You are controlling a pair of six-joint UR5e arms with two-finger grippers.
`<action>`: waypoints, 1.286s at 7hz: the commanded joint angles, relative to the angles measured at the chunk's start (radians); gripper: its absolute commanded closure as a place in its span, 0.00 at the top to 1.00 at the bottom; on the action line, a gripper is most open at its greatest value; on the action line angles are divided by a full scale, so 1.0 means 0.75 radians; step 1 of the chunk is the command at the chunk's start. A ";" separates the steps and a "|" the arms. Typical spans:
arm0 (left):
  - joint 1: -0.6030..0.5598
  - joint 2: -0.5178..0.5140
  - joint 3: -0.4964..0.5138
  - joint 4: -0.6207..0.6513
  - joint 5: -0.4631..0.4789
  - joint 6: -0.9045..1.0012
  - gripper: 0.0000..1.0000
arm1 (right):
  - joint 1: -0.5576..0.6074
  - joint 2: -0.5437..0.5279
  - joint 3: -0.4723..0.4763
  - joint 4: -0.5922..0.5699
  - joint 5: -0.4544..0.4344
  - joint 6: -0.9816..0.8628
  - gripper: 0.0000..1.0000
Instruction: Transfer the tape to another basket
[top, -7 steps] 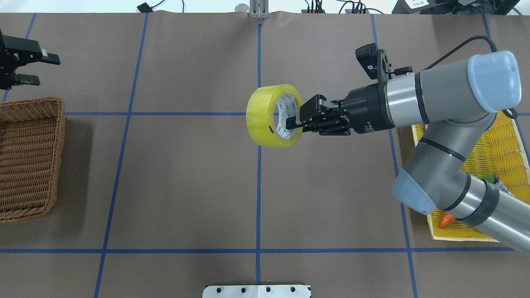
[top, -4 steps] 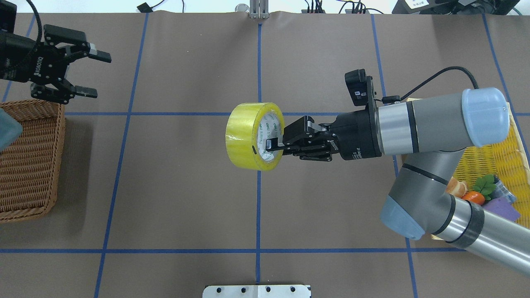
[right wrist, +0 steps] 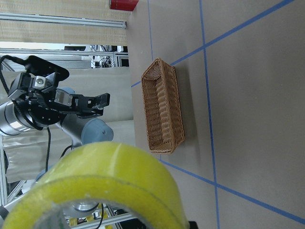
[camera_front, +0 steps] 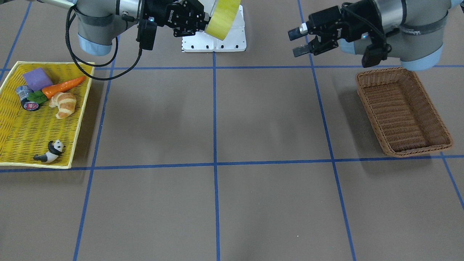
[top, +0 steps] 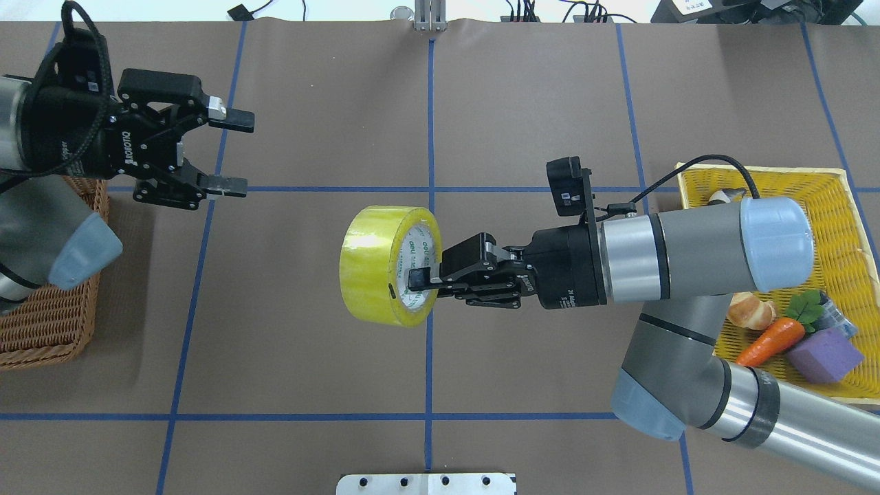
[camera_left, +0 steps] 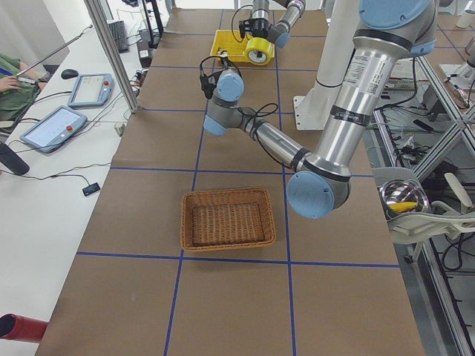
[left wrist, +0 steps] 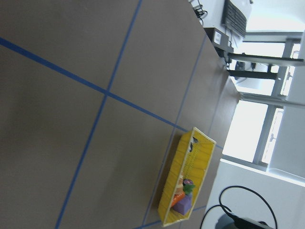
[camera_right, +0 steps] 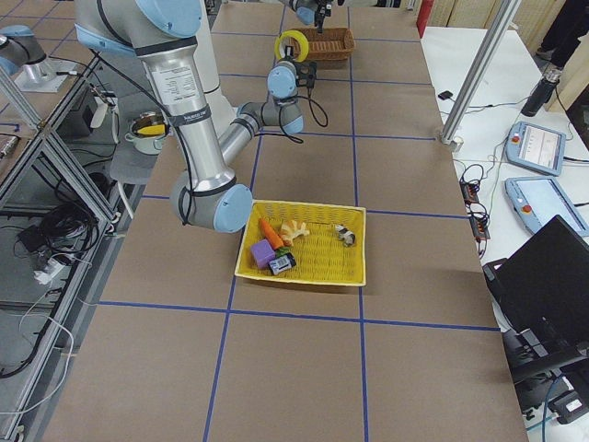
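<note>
Obs.: the wide roll of translucent yellow packing tape (top: 381,265) is up in the air over the middle of the brown paper-covered surface (top: 295,357). The right pincer (top: 421,280) grips it, clamped on the roll's wall. One finger seems to run through the white core, though the roll hides part of it. The roll stands on edge, open face toward the right arm.

Change over the last second: the right arm has carried the tape leftward and a little nearer the robot, away from the flat yellow woven tray (top: 842,227) on the right. The left arm was then barely in at the left edge and has swung in. The left pincer (top: 237,155) now hangs with fingers spread wide, pointing toward the centre. It is well apart from the roll and farther out.

The brown woven wicker basket (camera_front: 398,112) sits at the left end; the tape is not in it.

Reading: probably a mid-air hand-over being set up. The tape is out of the tray but not yet passed; roughly half done.
</note>
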 commanded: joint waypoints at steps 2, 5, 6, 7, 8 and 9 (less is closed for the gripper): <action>0.187 -0.054 -0.116 -0.149 0.217 -0.090 0.98 | -0.001 0.044 0.012 0.003 0.076 0.018 0.00; 0.251 -0.069 -0.109 -0.194 0.280 -0.086 0.98 | 0.005 0.052 0.087 0.005 0.076 0.020 0.00; 0.253 -0.069 -0.111 -0.194 0.280 -0.090 0.98 | 0.007 0.052 0.100 0.005 0.076 0.037 0.00; 0.253 -0.069 -0.117 -0.194 0.280 -0.090 0.98 | 0.007 0.052 0.102 0.005 0.076 0.039 0.00; 0.255 -0.069 -0.119 -0.194 0.280 -0.090 0.98 | 0.005 0.050 0.100 0.005 0.076 0.041 0.00; 0.257 -0.069 -0.119 -0.196 0.280 -0.090 0.98 | 0.005 0.050 0.098 0.005 0.076 0.041 0.00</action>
